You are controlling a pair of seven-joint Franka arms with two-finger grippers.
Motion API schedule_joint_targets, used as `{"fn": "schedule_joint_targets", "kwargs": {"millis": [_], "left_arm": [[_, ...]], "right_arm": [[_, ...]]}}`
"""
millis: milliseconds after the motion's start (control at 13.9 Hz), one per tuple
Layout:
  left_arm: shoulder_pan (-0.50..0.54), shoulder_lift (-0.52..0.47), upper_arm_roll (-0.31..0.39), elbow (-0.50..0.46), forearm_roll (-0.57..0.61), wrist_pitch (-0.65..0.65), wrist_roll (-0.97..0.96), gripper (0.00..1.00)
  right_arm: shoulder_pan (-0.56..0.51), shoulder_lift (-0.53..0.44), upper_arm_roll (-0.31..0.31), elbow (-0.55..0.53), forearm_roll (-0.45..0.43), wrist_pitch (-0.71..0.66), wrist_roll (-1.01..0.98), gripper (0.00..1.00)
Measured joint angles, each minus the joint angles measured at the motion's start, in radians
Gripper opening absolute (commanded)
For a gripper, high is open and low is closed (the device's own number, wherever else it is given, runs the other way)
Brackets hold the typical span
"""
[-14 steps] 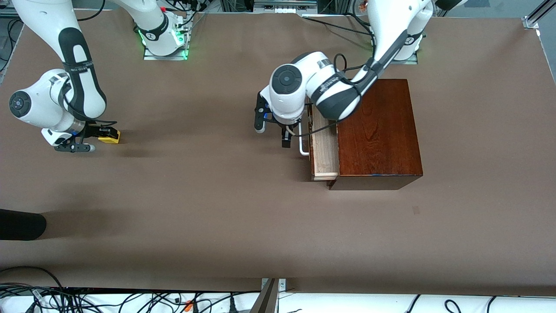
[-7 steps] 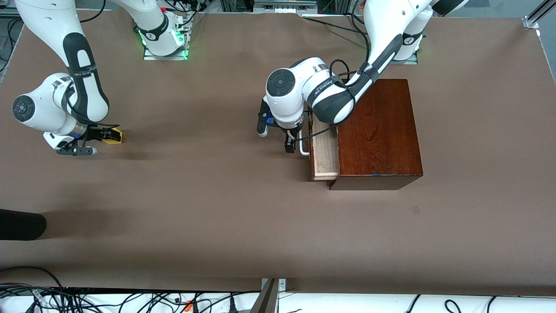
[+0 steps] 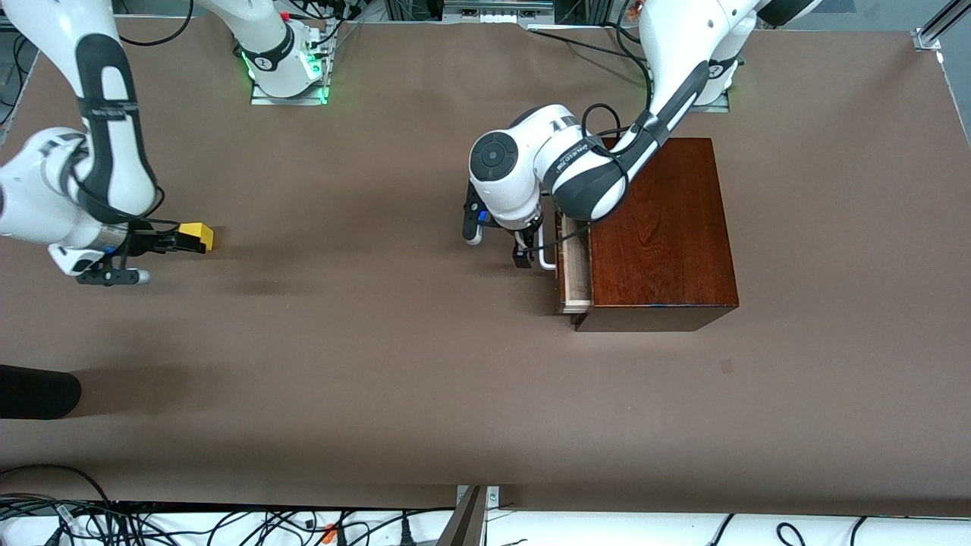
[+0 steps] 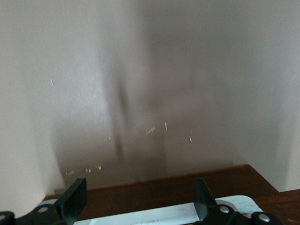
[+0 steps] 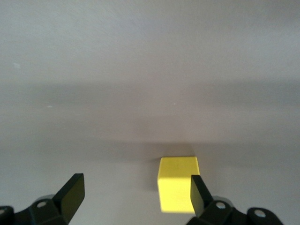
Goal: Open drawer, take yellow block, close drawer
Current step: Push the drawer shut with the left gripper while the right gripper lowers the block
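Observation:
The yellow block (image 3: 196,236) (image 5: 178,183) rests on the brown table toward the right arm's end. My right gripper (image 3: 155,258) (image 5: 136,197) is open just over it, one finger (image 5: 200,192) beside the block, not gripping it. The drawer (image 3: 575,267) of the reddish-brown box (image 3: 660,227) sticks out a little, showing a strip of pale wood. My left gripper (image 3: 498,244) (image 4: 138,204) is open in front of the drawer, with the white handle (image 3: 545,256) (image 4: 164,215) lying between its fingers against the dark drawer front (image 4: 154,193).
A dark rounded object (image 3: 38,390) lies at the table's edge toward the right arm's end, nearer the front camera. Cables (image 3: 190,523) run along the table's near edge. The arm bases (image 3: 287,68) stand along the table's top edge.
The right gripper has opened, let go of the yellow block and drawn back from it. The left gripper has moved toward the box, and the drawer has slid a little way in.

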Motion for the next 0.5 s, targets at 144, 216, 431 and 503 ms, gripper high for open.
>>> {"fn": "schedule_joint_targets", "kwargs": {"millis": [144, 216, 431, 503], "left_arm": [[0.017, -0.003, 0.001, 0.001, 0.000, -0.027, 0.000, 1.00], [0.025, -0.004, 0.001, 0.002, 0.000, -0.033, 0.000, 1.00], [0.045, -0.008, 0.001, 0.004, 0.000, -0.051, -0.001, 1.00], [0.052, -0.010, 0.001, 0.005, 0.000, -0.054, -0.001, 1.00]], "right_arm": [[0.007, -0.018, 0.000, 0.113, -0.085, -0.157, 0.082, 1.00], [0.015, -0.024, 0.000, 0.173, -0.117, -0.238, 0.116, 1.00], [0.037, -0.030, 0.000, 0.327, -0.142, -0.432, 0.182, 1.00], [0.040, -0.030, 0.000, 0.367, -0.144, -0.480, 0.208, 1.00]]}}
